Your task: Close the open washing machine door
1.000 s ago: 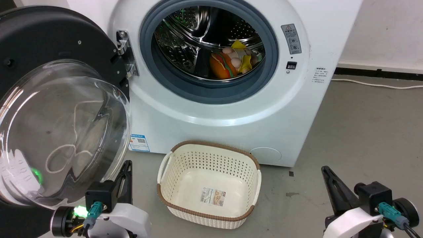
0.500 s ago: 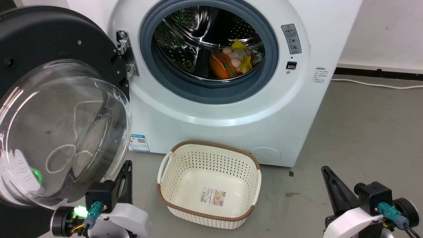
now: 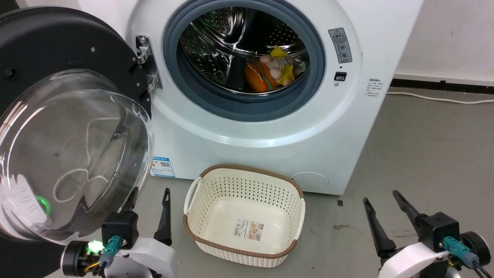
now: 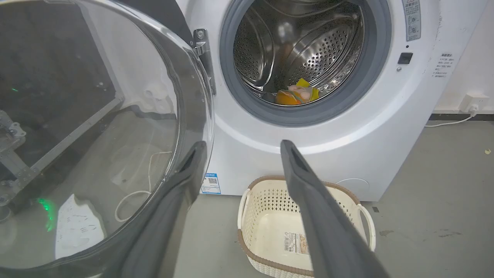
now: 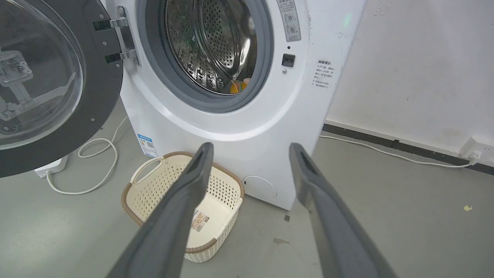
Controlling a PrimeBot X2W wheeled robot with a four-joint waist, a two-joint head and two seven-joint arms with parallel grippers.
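Note:
The washing machine door (image 3: 58,46), round and glossy black with a bulging glass bowl (image 3: 73,154), stands swung wide open at the left on its metal hinge (image 3: 146,61). The white washing machine (image 3: 251,135) shows its steel drum and grey gasket. Low at the left, my left gripper (image 3: 150,195) is open, one finger just under the glass bowl's lower edge. In the left wrist view the door (image 4: 96,116) is right beside the left finger of the open gripper (image 4: 243,143). My right gripper (image 3: 381,197) is open over the floor at the lower right, far from the door (image 5: 96,96).
A cream perforated basket (image 3: 247,216) with a brown rim sits on the floor before the machine, between the grippers. Soft toys (image 3: 270,69) lie in the drum. A white cable (image 5: 96,154) loops on the floor under the door. Another cable (image 3: 444,99) runs along the wall.
Both grippers have gone from shut to open, their fingers now spread apart. The door, the machine and the basket have not moved.

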